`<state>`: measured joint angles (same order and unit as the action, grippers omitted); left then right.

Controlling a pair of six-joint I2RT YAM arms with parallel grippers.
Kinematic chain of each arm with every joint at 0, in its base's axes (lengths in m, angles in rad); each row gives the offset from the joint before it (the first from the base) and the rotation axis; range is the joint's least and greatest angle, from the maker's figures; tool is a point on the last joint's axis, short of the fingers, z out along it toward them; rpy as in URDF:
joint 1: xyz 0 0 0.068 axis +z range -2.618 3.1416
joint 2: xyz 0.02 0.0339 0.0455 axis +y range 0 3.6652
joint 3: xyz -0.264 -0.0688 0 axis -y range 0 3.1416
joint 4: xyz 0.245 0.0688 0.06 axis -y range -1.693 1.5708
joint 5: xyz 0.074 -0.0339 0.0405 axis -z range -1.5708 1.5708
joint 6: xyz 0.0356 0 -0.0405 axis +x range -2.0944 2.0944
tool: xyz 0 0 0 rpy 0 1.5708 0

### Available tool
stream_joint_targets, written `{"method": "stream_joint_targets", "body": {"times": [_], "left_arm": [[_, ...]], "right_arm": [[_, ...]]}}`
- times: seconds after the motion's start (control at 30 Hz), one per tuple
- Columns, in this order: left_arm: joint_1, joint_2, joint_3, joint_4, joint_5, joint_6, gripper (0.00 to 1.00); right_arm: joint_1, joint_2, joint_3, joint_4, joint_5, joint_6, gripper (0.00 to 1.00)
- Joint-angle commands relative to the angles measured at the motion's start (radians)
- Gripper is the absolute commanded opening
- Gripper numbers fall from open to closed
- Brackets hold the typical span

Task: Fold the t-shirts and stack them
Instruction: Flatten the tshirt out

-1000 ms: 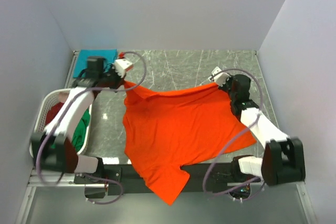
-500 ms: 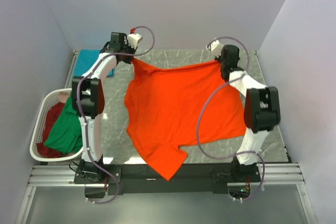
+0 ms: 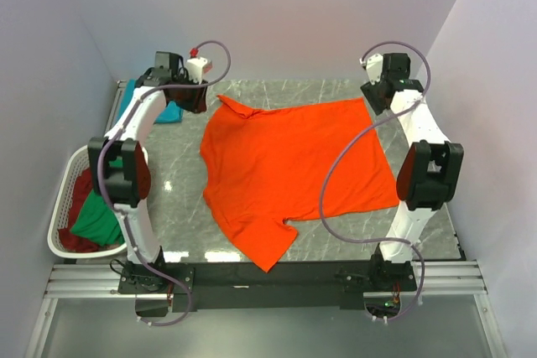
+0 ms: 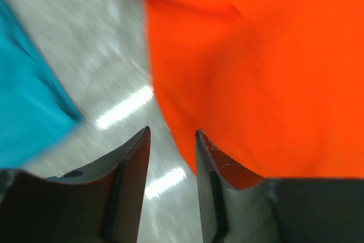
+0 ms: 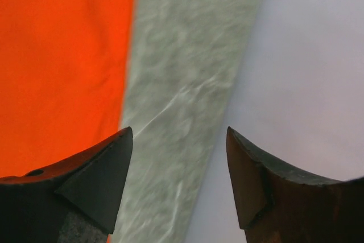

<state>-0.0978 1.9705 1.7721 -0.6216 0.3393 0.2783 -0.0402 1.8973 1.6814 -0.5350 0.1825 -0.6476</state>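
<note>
The bright orange t-shirt (image 3: pixel 294 165) lies spread out on the marble table, its near sleeve hanging toward the front edge. My left gripper (image 3: pixel 200 100) hovers open just left of the shirt's far left corner, and in the left wrist view (image 4: pixel 172 132) bare table shows between its fingers, with orange cloth (image 4: pixel 256 72) to their right. My right gripper (image 3: pixel 377 95) stands wide open at the shirt's far right corner. The right wrist view (image 5: pixel 179 132) shows table and the pale right wall between those fingers and the orange cloth's edge (image 5: pixel 57 55) to the left. A teal t-shirt (image 3: pixel 172 112) (image 4: pixel 28 101) lies at the far left, partly hidden by the left arm.
A white slatted basket (image 3: pixel 57 228) at the left table edge holds a green t-shirt (image 3: pixel 96 220) and a dark red one (image 3: pixel 75 186). Walls close in on the back and both sides; the right wall (image 5: pixel 307 55) runs close beside the right gripper.
Both grippers have opened and let go of the orange shirt's far corners. The shirt has dropped flat onto the table, and both arms have drawn a little outward.
</note>
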Motion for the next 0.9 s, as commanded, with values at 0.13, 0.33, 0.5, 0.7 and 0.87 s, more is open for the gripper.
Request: {"method": "stream_joint_targets", "body": {"times": [0.13,0.33,0.5,0.7,0.87], "left_arm": [[-0.016,-0.169,-0.288,-0.277,0.211,0.031,0.35],[-0.111,-0.33,-0.575,-0.319,0.172,0.12,0.35],[-0.149,-0.34,-0.688,-0.27,0.07,0.108,0.34],[-0.148,-0.256,-0.724,-0.242,-0.055,0.107,0.31],[-0.148,-0.269,-0.78,-0.253,-0.126,0.128,0.27]], "right_arm": [[0.019,-0.182,-0.205,-0.421,-0.258,0.031,0.62],[0.014,-0.268,-0.465,-0.372,-0.186,-0.024,0.46],[0.011,-0.233,-0.552,-0.298,-0.12,-0.003,0.42],[0.01,-0.167,-0.636,-0.234,-0.031,-0.017,0.39],[0.014,-0.207,-0.68,-0.246,-0.002,-0.03,0.39]]}}
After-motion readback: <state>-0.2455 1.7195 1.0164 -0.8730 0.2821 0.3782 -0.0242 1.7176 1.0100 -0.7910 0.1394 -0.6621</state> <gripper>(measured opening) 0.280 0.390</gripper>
